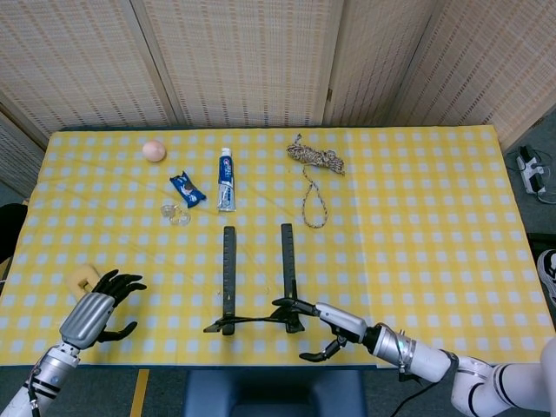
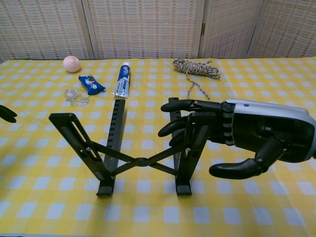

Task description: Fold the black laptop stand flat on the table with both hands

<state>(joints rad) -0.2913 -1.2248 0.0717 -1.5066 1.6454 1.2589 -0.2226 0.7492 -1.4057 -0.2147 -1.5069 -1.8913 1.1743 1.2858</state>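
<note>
The black laptop stand (image 1: 229, 269) sits near the table's front edge, its two base rails (image 2: 118, 129) lying flat and pointing away from me. Its upper arms stand raised off the base rails, opened out. My right hand (image 2: 256, 136) is at the stand's right side with its fingers (image 2: 185, 106) laid against the right upper arm and its thumb held apart below. In the head view the right hand (image 1: 334, 326) hangs over the front edge. My left hand (image 1: 91, 311) hovers off to the left, well away from the stand and holding nothing; the chest view shows only its fingertips (image 2: 6, 113).
A yellowish ring (image 1: 84, 279) lies just beyond my left hand. Farther back are a clear tape roll (image 1: 175, 212), a blue snack packet (image 1: 187, 188), a toothpaste tube (image 1: 226, 178), a peach ball (image 1: 154, 150) and a coiled rope (image 1: 315, 161).
</note>
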